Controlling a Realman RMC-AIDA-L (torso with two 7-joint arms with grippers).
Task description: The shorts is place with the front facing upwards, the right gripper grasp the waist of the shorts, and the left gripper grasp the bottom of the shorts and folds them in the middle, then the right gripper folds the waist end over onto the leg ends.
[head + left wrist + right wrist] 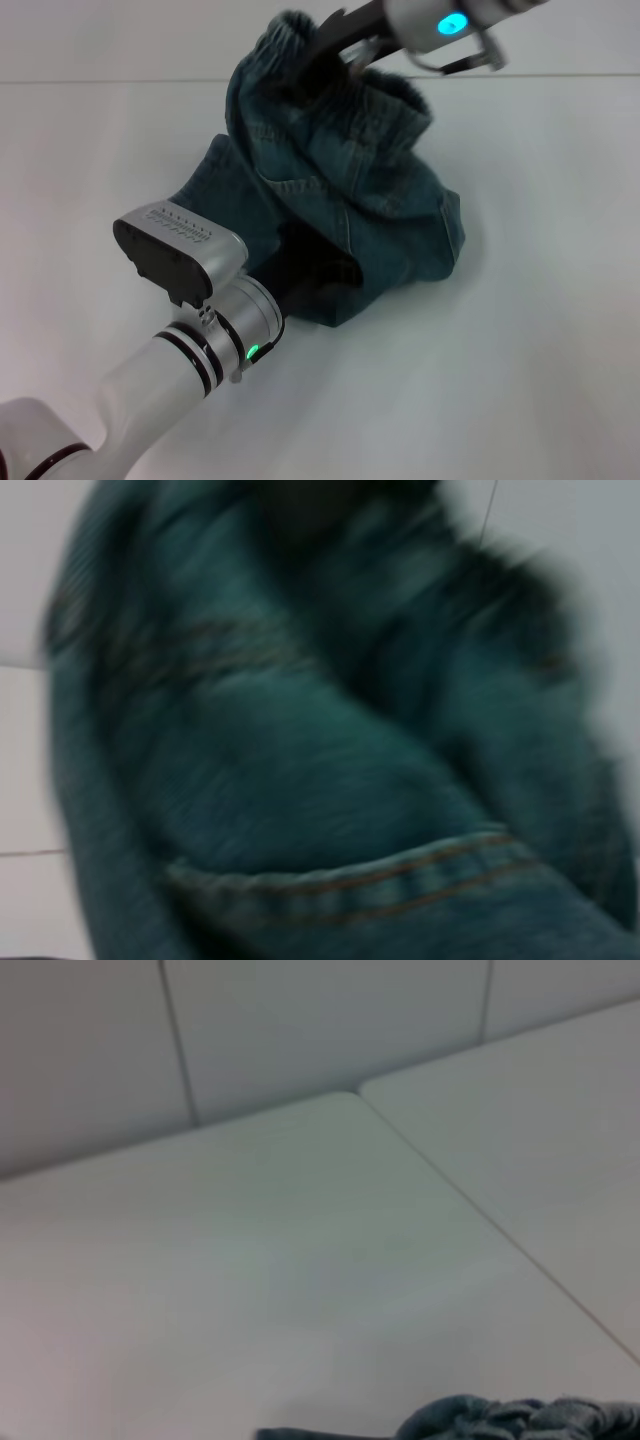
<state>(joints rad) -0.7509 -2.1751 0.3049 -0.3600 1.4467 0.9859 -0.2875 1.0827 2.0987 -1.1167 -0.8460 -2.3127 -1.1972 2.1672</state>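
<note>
Head view shows you the shorts (pixel 345 215) bunched on the white table (pixel 540 360), partly lifted rather than lying flat. The right gripper (pixel 345 48) is up at the far side, its black fingers starting to open at the ruffled waist (pixel 390 110), that band well above the table. The left gripper (pixel 300 285) is low at the near edge, pushed into the denim, and you cannot tell from any view whether its fingers are clamped on the fabric or merely tucked under it. The left wrist view is filled with denim close up, a stitched pocket seam (pixel 400 875) crossing it. The right wrist view gives you mostly bare table with a scrap of the gathered band at its edge.

My reading: the left grasp is made or nearly so, the right one is starting to open, and the lengthwise fold is under way but not laid down. The leg ends are hidden in the heap. Bringing the waist over onto them remains to be done
</note>
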